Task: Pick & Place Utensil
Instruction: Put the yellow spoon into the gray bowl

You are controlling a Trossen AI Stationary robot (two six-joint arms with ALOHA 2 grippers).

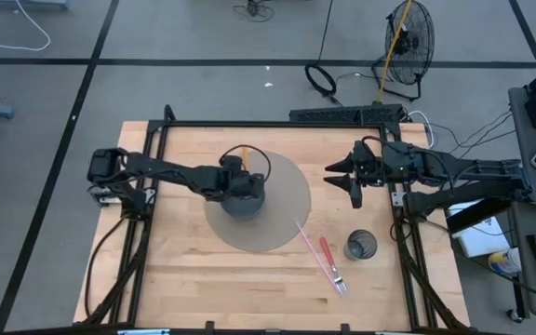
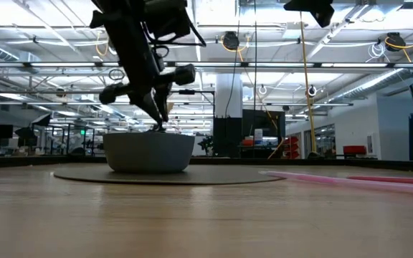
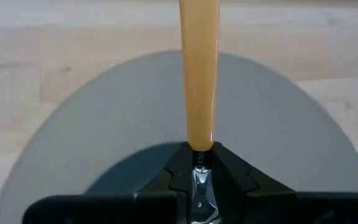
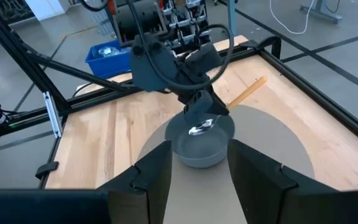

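Pink utensils: two on the desk (image 1: 175, 270), a fork (image 1: 331, 264) and a thin stick-like one (image 1: 311, 247), perhaps a straw, just beside the mesh cup (image 1: 361, 246)
Mat: one round grey mat (image 1: 287, 219)
Bowl: one grey bowl (image 1: 242, 200) on the mat
Left end effector (image 1: 246, 182): over the bowl, clamped on one wooden-handled utensil (image 3: 199, 74), metal end at the bowl
Right end effector (image 1: 344, 175): raised near the desk's right edge, fingers parted, holding nothing
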